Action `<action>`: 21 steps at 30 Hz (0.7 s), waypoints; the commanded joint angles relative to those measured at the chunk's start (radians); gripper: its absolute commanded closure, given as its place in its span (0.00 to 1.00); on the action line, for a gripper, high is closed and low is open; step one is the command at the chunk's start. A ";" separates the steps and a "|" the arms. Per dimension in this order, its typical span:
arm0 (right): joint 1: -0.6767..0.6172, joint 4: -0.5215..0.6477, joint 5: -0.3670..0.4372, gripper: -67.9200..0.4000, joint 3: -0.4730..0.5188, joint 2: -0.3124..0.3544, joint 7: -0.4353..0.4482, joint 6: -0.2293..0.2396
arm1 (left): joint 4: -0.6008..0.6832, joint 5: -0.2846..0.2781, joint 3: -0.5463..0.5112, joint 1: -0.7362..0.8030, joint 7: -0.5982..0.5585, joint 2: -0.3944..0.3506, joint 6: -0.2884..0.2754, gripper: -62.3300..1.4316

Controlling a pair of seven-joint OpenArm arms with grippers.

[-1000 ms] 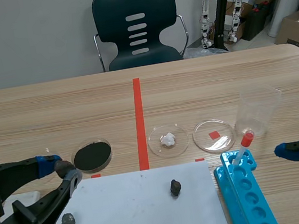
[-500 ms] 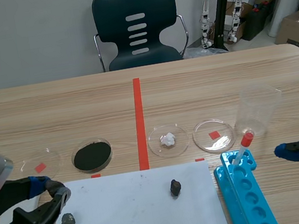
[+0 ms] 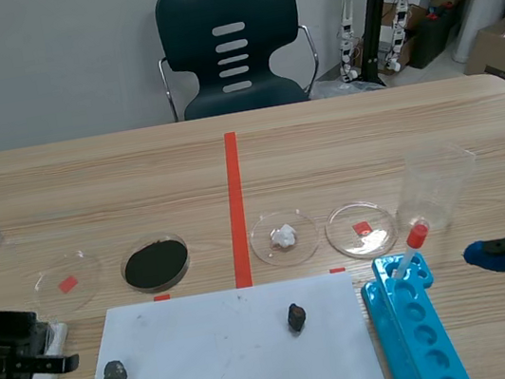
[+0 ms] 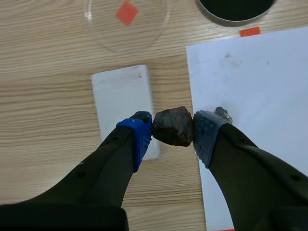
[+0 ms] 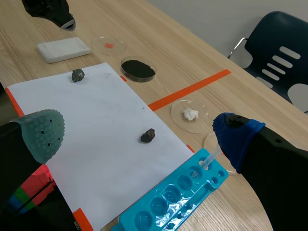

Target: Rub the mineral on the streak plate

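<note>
My left gripper is shut on a brown mineral, held just above the near edge of the white streak plate. In the scene view the left arm stands over that streak plate at the table's left edge. A small grey mineral and a dark mineral lie on the white paper. My right gripper hangs open and empty at the right, beside the blue tray, well apart from the streak plate.
Behind the paper stand an empty petri dish, a dish of black powder, a dish with a white lump and another empty dish. A clear beaker and a red-capped dropper are at the right.
The left arm has drawn back leftward off the paper and now stands over the streak plate. The empty petri dish at the left has come into view. The right arm has not moved.
</note>
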 commanded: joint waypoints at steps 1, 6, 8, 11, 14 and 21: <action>0.005 0.014 0.013 0.04 0.005 0.002 0.011 0.000 | 0.002 -0.018 -0.023 -0.049 0.059 -0.003 0.012 0.77; 0.005 0.014 0.013 0.04 0.005 0.002 0.011 0.000 | -0.125 -0.047 -0.027 -0.185 0.229 -0.003 0.017 0.77; 0.005 0.014 0.013 0.04 0.005 0.002 0.011 0.000 | -0.179 -0.055 -0.027 -0.230 0.271 -0.003 0.016 0.77; 0.005 0.014 0.013 0.04 0.005 0.002 0.011 0.000 | -0.288 -0.086 -0.026 -0.316 0.324 -0.003 0.015 0.77; 0.005 0.014 0.013 0.04 0.005 0.002 0.011 0.000 | -0.354 -0.106 -0.026 -0.373 0.322 0.000 -0.011 0.77; 0.005 0.014 0.013 0.04 0.005 0.002 0.011 0.000 | -0.504 -0.150 -0.026 -0.480 0.326 0.016 -0.080 0.77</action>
